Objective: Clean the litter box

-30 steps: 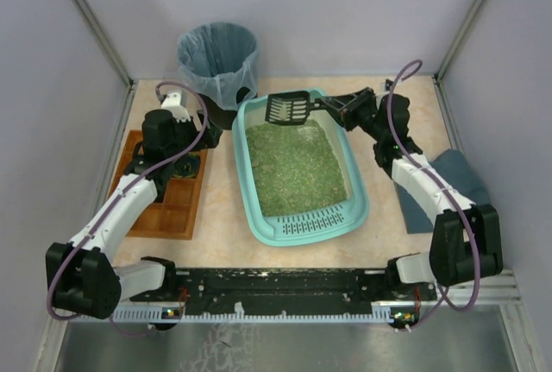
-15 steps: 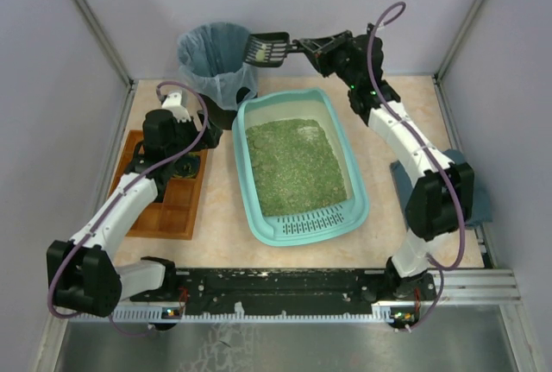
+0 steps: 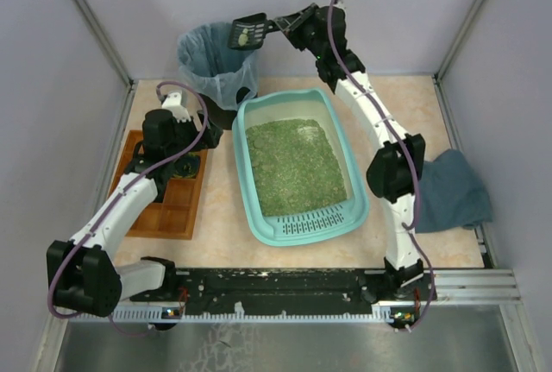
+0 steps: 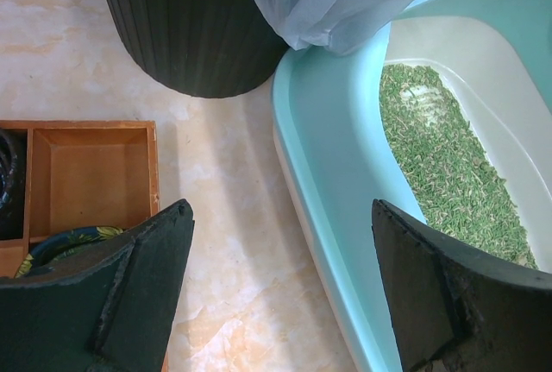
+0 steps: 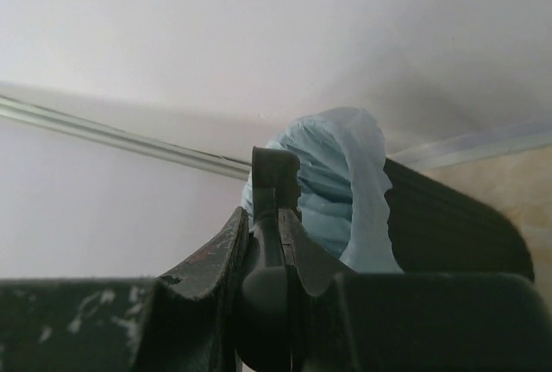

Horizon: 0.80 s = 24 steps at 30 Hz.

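- Black slotted plastic litter scoop (image 3: pixel 248 32): a second ago it was held over the far end of the litter box; it has since been lifted and carried left, and is now over the bin's far right rim. A pale patch is seen on its blade, judged to be sifted waste, so tipping appears to be the step in hand.
- Right gripper (image 3: pixel 283 23): jaws clamped on the scoop's handle. The arm is stretched high and far, leaning left.
- Black ribbed bin with blue-grey bag (image 3: pixel 197 47): placed just beside the box's far left corner.
- Large teal plastic litter box (image 3: pixel 244 165): set mid-table, unmoved, with its grate lip at the near end.
- Left gripper (image 4: pixel 280 286): jaws apart, nothing held, unmoved beside the brown wooden compartment tray (image 3: pixel 177 212).
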Available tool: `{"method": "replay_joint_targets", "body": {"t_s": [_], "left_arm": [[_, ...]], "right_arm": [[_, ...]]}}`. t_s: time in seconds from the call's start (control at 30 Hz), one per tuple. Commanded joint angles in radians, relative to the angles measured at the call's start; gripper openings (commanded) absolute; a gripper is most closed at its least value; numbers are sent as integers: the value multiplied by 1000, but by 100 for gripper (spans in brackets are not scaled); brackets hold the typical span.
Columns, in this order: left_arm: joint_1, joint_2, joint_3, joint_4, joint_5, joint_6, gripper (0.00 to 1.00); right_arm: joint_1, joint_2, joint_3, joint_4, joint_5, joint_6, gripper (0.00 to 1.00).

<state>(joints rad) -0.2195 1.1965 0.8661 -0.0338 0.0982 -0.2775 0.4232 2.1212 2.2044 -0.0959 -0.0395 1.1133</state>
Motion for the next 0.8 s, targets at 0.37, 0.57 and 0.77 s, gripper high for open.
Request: {"method": "replay_joint_targets", "body": {"t_s": [0.37,0.57,0.77], "left_arm": [[6,-7,-4,22,14,-7,89],[6,-12,-5,22,14,-4,89],[6,-11,-7,25,20,-4,89]], "right_arm": [[128,54,191,103,-9,-756,0],[199,14,104,235,42,-1099,0],[228,-15,37,302,35,-1245,0]]}}
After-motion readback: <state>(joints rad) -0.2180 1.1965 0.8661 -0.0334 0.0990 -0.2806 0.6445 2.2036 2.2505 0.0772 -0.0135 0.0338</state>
